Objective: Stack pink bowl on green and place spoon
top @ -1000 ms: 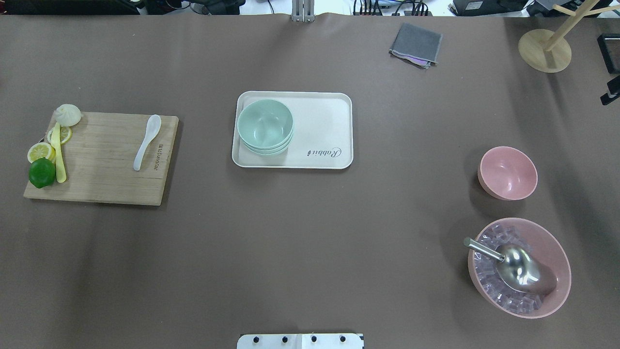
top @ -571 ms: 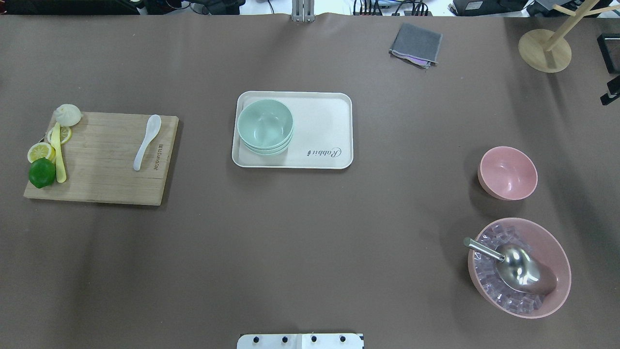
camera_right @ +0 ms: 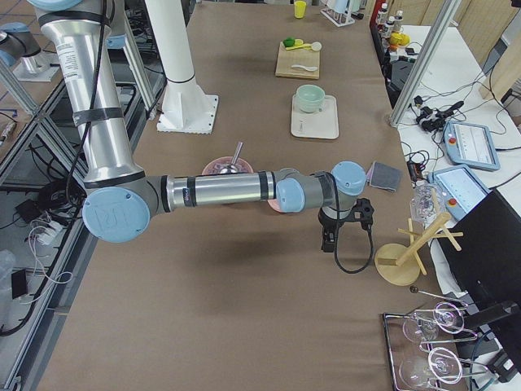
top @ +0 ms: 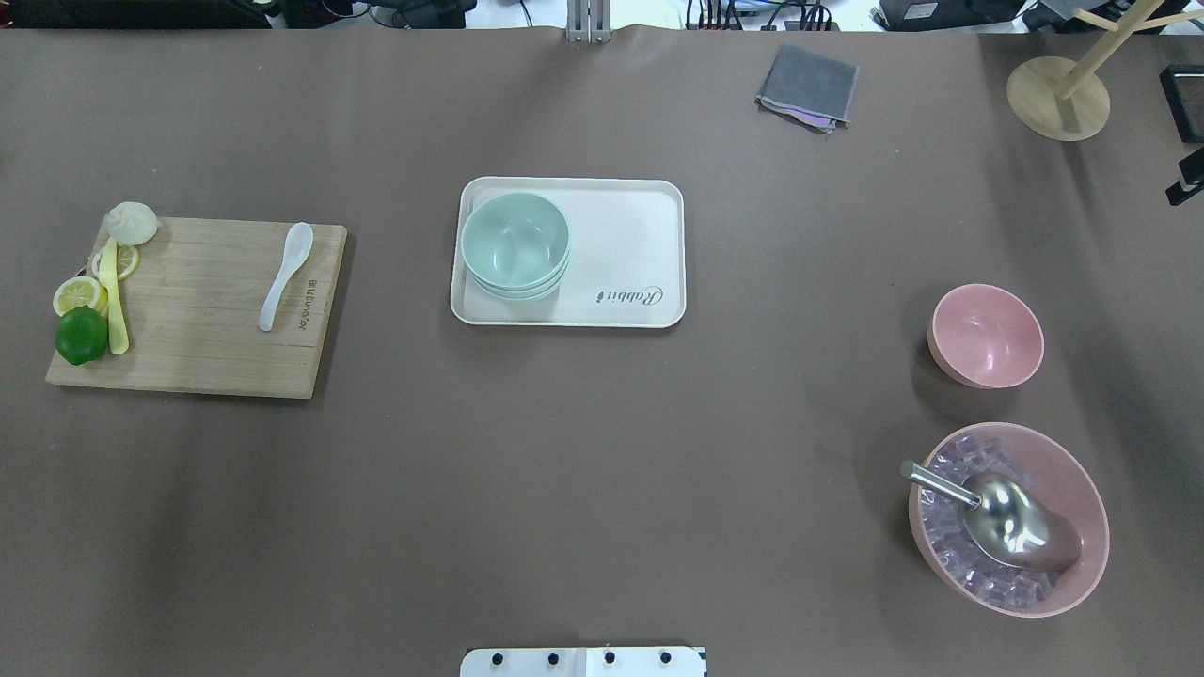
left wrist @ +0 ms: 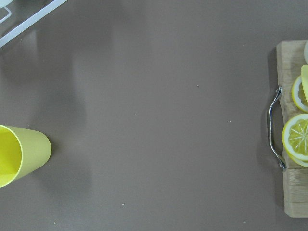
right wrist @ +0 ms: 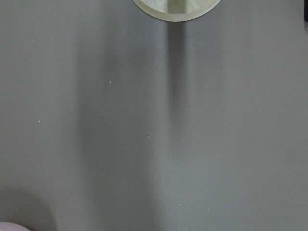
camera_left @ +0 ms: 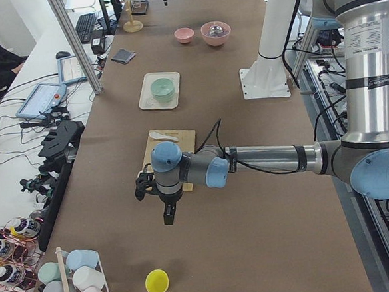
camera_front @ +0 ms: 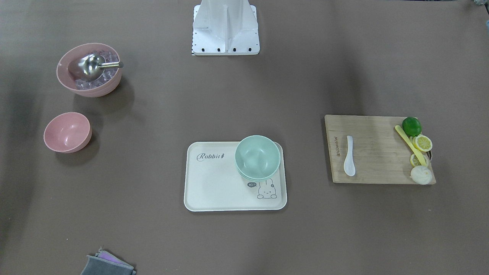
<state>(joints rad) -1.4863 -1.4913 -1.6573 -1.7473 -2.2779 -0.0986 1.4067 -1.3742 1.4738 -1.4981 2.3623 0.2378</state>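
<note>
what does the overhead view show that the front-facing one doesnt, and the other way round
Only the overhead view: the wooden stand at the far right corner, and the whole grey cloth.
Only the front-facing view: the rabbit drawing on the tray, not seen from overhead, and more of the robot's white base.
Both: the tray, the stacked green bowls, the small pink bowl, the big pink bowl of ice with a metal scoop, and the cutting board with the white spoon. Only the overhead view shows a bit of the right gripper.

Bright even overhead light, soft broad shadows, sharp focus — glare-free
</note>
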